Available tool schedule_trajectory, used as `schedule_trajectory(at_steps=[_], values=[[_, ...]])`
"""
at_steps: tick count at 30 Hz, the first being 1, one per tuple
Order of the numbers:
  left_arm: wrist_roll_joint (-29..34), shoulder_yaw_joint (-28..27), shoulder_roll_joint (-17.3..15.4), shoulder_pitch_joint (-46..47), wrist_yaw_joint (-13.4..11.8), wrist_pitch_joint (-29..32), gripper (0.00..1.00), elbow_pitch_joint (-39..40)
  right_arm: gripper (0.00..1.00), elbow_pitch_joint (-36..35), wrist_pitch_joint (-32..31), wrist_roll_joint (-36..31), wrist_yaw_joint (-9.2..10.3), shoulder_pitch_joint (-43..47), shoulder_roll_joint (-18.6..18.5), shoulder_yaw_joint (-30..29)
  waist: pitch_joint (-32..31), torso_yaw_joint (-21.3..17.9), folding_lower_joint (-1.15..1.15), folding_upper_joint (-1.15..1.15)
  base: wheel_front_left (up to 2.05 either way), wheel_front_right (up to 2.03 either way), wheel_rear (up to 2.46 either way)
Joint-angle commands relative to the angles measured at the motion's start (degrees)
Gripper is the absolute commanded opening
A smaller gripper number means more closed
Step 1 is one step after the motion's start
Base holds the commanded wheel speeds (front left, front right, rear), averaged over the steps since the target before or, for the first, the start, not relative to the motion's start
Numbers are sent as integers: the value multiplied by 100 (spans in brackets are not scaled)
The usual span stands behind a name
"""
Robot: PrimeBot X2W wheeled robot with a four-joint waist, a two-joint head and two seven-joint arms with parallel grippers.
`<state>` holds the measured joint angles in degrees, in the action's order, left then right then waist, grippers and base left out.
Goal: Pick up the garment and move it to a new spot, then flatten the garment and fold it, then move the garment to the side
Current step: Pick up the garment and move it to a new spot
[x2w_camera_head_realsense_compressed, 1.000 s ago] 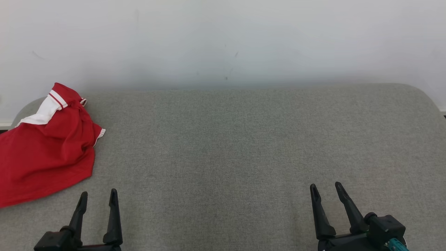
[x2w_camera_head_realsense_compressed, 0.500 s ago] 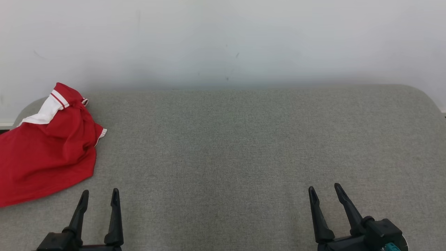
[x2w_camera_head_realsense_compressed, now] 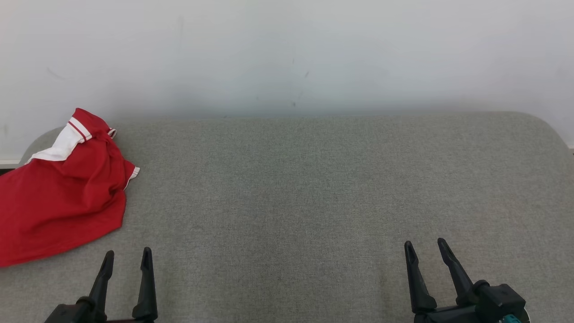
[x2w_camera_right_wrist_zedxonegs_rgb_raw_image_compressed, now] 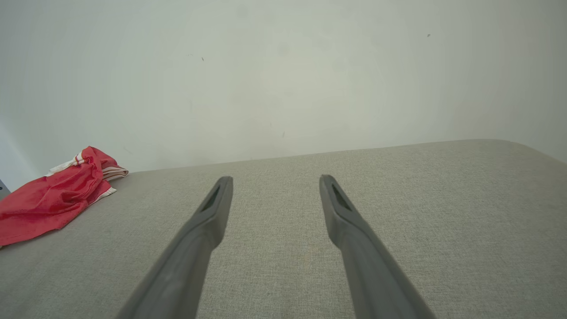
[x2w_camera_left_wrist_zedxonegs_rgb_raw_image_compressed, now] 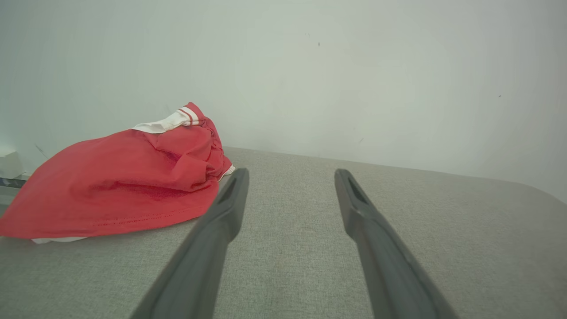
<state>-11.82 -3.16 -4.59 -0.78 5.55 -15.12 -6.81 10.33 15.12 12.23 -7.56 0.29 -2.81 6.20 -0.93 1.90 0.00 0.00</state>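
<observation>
Nothing on the table has shifted since the earlier frames. The whole head view has slid slightly down and to the right, which is the camera moving, and both grippers sit in much the same low corners as before.

The left gripper (x2w_camera_head_realsense_compressed: 127, 252) hovers just over the near edge with its fingers spread apart and nothing between them. The left wrist view shows bare grey cloth in the gap of the left gripper (x2w_camera_left_wrist_zedxonegs_rgb_raw_image_compressed: 290, 172). The right gripper (x2w_camera_head_realsense_compressed: 424, 242) is the same, fingers apart and empty, pointing across the open middle of the table (x2w_camera_head_realsense_compressed: 314, 179).

Out beyond the left fingers lies the garment (x2w_camera_head_realsense_compressed: 58, 197), red with a white striped collar, bunched in a loose heap at the far left end near the wall (x2w_camera_head_realsense_compressed: 287, 54), with its left part running out of the head view. It is near the left gripper and well apart from the right one.

Both arms look parked and ready, jaws wide for a first pinch. The pickup has not begun, and I judge the left arm the natural one to reach for it.
</observation>
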Motion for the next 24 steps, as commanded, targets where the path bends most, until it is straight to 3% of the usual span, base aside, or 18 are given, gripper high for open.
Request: schedule_trajectory(at_steps=[1,14,24], values=[[-39,-16,-27,-39,-4,-6,100,-25,100,13,6,44,13,30,-13,-6,-3,-2,0,0,0,0,0],[54,-21,-62,14,-41,-6,100,-66,100,4,5,48,14,74,-13,19,-4,88,0,0,0,0,0],[113,-63,-151,18,-147,-6,100,-123,100,45,4,133,14,106,-13,121,-26,686,0,0,0,0,0]])
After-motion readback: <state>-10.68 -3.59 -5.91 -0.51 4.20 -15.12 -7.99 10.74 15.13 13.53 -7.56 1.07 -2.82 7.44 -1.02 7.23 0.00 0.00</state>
